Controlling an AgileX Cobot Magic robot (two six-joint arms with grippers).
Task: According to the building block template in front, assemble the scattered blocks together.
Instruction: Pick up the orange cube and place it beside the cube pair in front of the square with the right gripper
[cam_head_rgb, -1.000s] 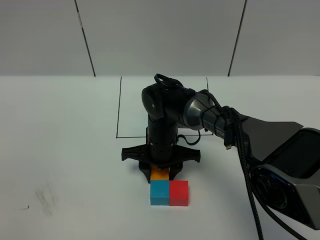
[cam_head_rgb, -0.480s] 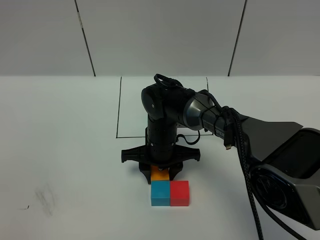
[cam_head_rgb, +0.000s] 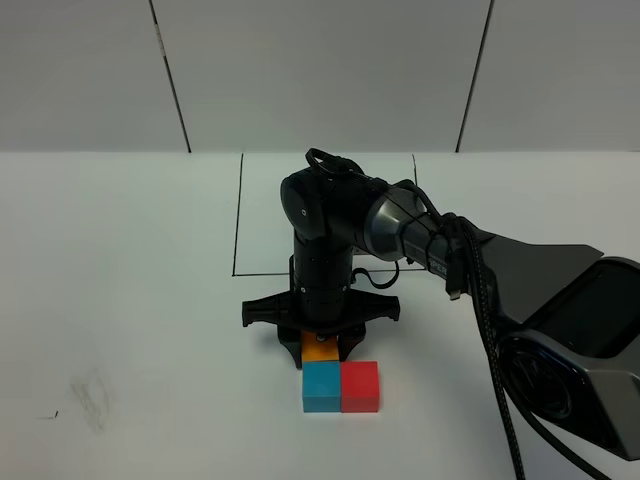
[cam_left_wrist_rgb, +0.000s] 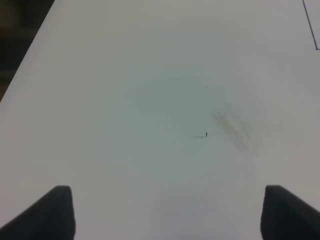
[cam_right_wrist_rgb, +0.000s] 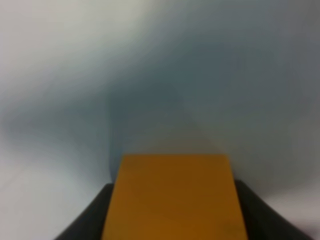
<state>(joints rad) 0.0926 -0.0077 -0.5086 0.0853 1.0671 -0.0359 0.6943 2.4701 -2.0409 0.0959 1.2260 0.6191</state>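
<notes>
Right claw (cam_head_rgb: 320, 345): clamped on orange cube (cam_head_rgb: 320, 351) | blue cube (cam_head_rgb: 321, 387) and red cube (cam_head_rgb: 359, 386): touching, row runs left-right | orange directly behind blue | left claw (cam_left_wrist_rgb: 165, 212): spread wide, holding nothing

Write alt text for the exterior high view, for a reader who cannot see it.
The right gripper points down with its fingers either side of an orange cube, placed directly behind a blue cube that sits flush against a red cube on a white table. A black drawn rectangle lies behind the arm; no template cubes are visible inside it.
</notes>
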